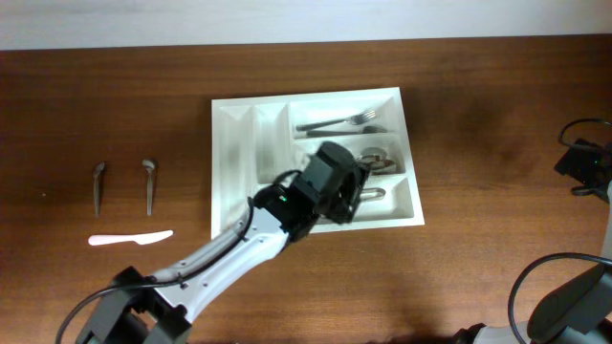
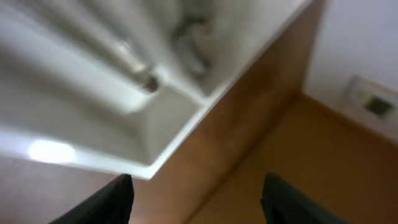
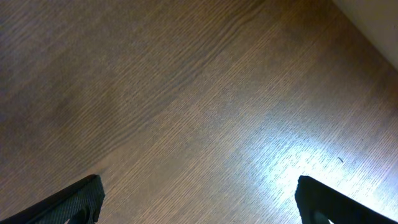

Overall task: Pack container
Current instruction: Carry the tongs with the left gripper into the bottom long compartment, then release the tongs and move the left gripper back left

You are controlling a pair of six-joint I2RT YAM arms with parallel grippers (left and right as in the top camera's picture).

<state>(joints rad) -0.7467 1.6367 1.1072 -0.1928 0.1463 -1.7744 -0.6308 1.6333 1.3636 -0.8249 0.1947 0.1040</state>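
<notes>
The white cutlery tray (image 1: 234, 162) lies in the middle of the table. Its top long compartment holds forks (image 1: 339, 122), the middle one holds spoons (image 1: 384, 158), and a metal piece (image 1: 375, 194) lies in the bottom one. My left gripper (image 1: 352, 196) hovers over the tray's lower right part, open and empty. In the left wrist view the tray's corner (image 2: 168, 143) and a metal handle (image 2: 134, 65) show blurred above the open fingers (image 2: 196, 199). My right gripper (image 1: 581, 161) is at the far right edge, open over bare wood (image 3: 199, 199).
Two metal spoons (image 1: 98, 186) (image 1: 149, 184) and a white plastic knife (image 1: 131, 237) lie on the table to the left of the tray. The table's far edge meets a white wall. Cables (image 1: 545, 277) loop at the right front.
</notes>
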